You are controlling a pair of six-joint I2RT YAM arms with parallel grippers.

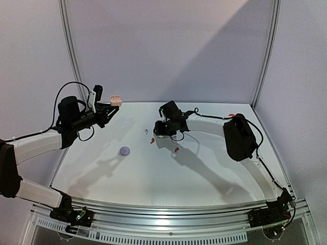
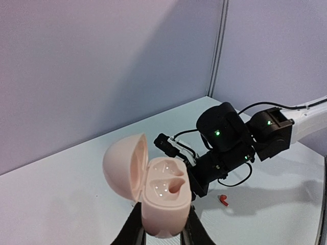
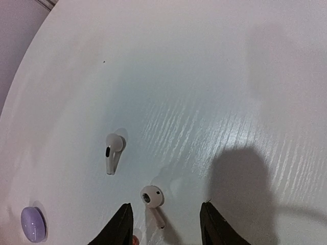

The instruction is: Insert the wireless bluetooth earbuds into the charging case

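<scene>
My left gripper (image 2: pixel 163 227) is shut on a pale pink charging case (image 2: pixel 164 196), held up in the air at the table's far left (image 1: pixel 116 100). Its lid (image 2: pixel 124 166) is swung open and both sockets are bare. Two white earbuds lie on the table in the right wrist view, one further out (image 3: pixel 113 151) and one (image 3: pixel 153 200) between the tips of my right gripper (image 3: pixel 166 227). That gripper is open and low over the table, touching neither. A red earbud (image 1: pixel 177 149) lies near the right arm, another (image 1: pixel 152 140) beside the gripper.
A closed lilac round case (image 1: pixel 124 150) sits on the table left of centre, also visible in the right wrist view (image 3: pixel 32 223). A small red item (image 1: pixel 231 115) lies at the back right. Grey walls enclose the white table (image 1: pixel 153 178).
</scene>
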